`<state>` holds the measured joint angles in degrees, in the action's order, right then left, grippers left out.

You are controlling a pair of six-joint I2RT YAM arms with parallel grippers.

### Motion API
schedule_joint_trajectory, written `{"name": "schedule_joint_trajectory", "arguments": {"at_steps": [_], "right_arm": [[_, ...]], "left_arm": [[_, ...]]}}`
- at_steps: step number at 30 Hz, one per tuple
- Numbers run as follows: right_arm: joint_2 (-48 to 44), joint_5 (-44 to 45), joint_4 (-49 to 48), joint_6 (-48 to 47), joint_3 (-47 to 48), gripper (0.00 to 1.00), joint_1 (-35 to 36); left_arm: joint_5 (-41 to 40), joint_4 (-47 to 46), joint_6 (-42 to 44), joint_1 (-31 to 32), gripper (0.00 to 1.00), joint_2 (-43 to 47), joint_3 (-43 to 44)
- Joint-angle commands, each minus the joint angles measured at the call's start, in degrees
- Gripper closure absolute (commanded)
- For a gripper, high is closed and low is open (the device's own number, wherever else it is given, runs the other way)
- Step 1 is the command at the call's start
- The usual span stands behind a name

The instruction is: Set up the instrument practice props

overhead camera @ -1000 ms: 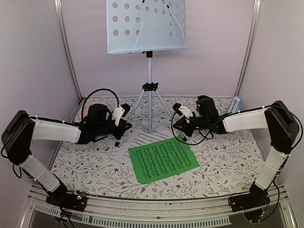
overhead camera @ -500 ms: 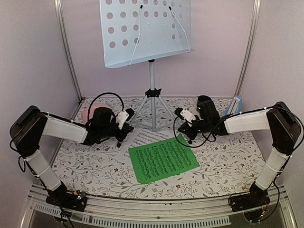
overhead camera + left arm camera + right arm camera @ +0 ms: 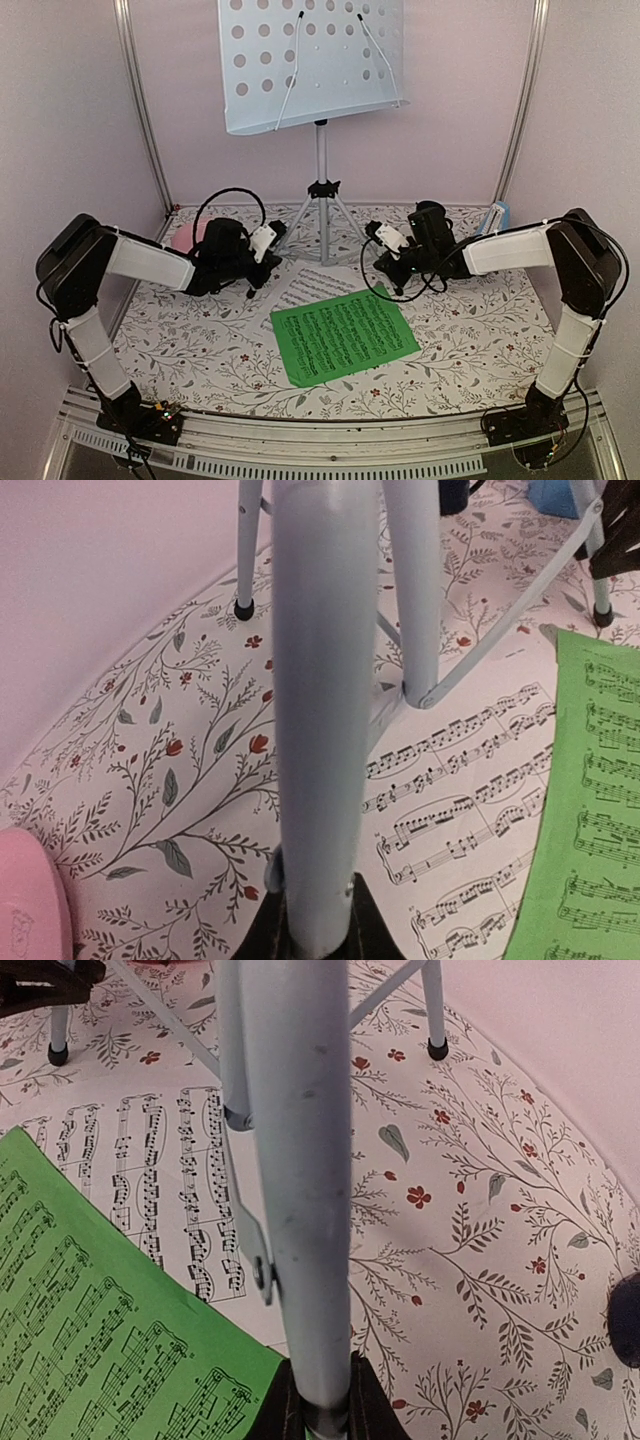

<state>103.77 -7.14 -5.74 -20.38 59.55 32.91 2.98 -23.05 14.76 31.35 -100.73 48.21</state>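
The pale grey perforated music stand (image 3: 310,60) stands on its silver tripod (image 3: 320,205) at the back centre. My left gripper (image 3: 272,248) is shut on the tripod's left leg (image 3: 315,680), low near its foot. The right leg (image 3: 295,1160) is clamped the same way in my right gripper (image 3: 372,252), which is shut. On the cloth in front lie a green sheet-music page (image 3: 345,335) and a white page (image 3: 310,290), partly under the green one. The small light-blue metronome (image 3: 497,217) stands at the back right.
A pink plate (image 3: 185,235) lies behind my left arm near the back left wall. A dark mug (image 3: 626,1320) shows at the edge of the right wrist view. Metal frame posts (image 3: 140,100) rise on both sides. The floral tablecloth (image 3: 200,350) covers the table.
The stand has shifted a little with both grippers holding its legs. Its desk now sits lower and larger in view, and my left arm has folded in towards the centre.
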Motion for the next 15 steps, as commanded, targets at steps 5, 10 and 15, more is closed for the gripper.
{"name": "schedule_joint_trajectory", "arguments": {"at_steps": [5,10,15], "right_arm": [[2.11,14.3,8.95,2.4,1.52,1.0,-6.51],[3.54,12.63,9.71,1.93,3.19,1.0,-5.79],[4.26,12.08,11.07,1.16,4.62,1.0,-3.55]], "left_arm": [[-15.86,12.12,3.36,-7.09,1.0,-8.77,5.98],[-15.38,12.51,4.38,-7.05,0.95,-9.89,7.66],[-14.88,13.56,3.35,-5.92,0.77,-6.43,6.89]]}}
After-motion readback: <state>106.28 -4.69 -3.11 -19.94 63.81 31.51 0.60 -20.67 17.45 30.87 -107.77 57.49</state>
